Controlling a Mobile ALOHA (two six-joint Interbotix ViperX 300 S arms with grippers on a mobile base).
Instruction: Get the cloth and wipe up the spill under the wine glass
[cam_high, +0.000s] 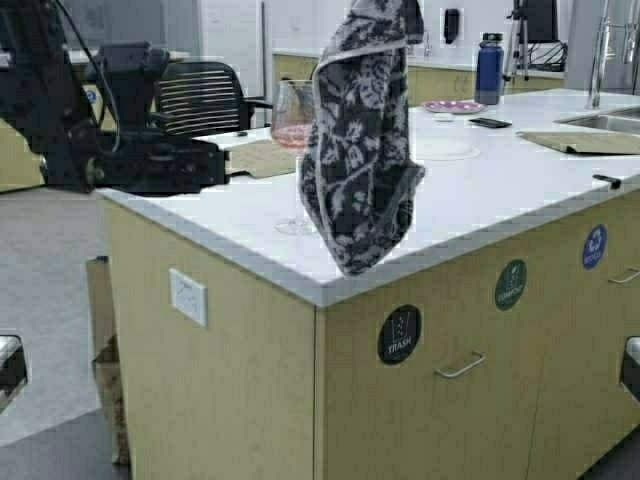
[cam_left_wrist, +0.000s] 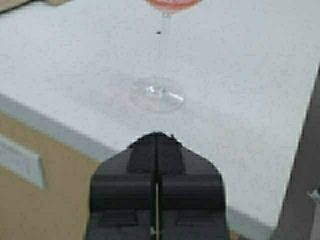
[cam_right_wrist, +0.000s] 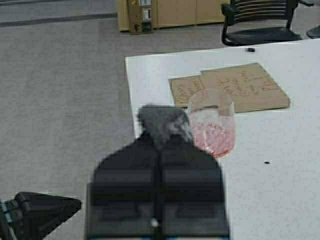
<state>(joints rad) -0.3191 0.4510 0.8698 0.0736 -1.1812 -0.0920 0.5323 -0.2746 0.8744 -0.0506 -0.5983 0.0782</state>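
Cloth hanging from the right gripper beside the wine glass, at the near corner of the counter.

The cloth (cam_high: 360, 150) hangs limp with its long axis vertical, top bunched in the clamped right gripper (cam_right_wrist: 159, 131) and its lowest tip dangling at the counter's (cam_high: 500, 190) near edge; it is dark with a pale floral pattern and a light border. The wine glass (cam_high: 294, 150) stands upright just beside it, toward the counter's left edge, stem vertical, foot flat on the white top, bowl speckled pinkish-red; whether cloth and glass touch is hard to tell. The left gripper (cam_left_wrist: 157, 137) hovers at the left edge, aimed at the glass's foot, fingers pressed together on nothing. 2 brown cardboard sheets (cam_right_wrist: 235, 87) lie flat behind the glass.
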